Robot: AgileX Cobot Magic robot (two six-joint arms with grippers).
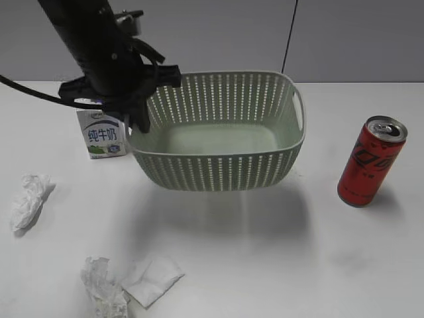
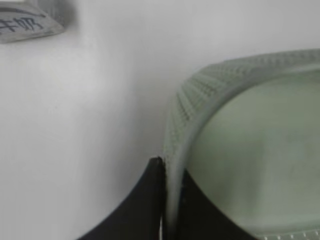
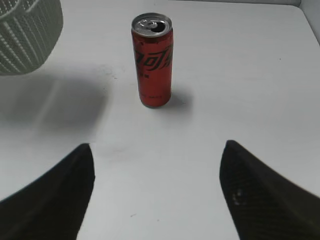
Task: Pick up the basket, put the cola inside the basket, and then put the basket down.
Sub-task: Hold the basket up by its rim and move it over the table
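Note:
The pale sage-green basket [image 1: 222,132] hangs above the white table, its shadow below it. My left gripper [image 1: 138,119] is shut on the basket's left rim; in the left wrist view its black fingers [image 2: 171,172] pinch the rim [image 2: 210,85]. The red cola can [image 1: 370,161] stands upright on the table to the right of the basket. In the right wrist view the can [image 3: 152,59] stands ahead of my open, empty right gripper [image 3: 157,170], and a corner of the basket [image 3: 27,35] shows at top left. The right gripper is out of the exterior view.
A white and blue milk carton [image 1: 103,138] stands behind the left gripper, partly hidden; its edge shows in the left wrist view [image 2: 30,22]. Crumpled white tissues lie at the left [image 1: 30,199] and front left [image 1: 106,285], with a flatter one [image 1: 154,278] beside them.

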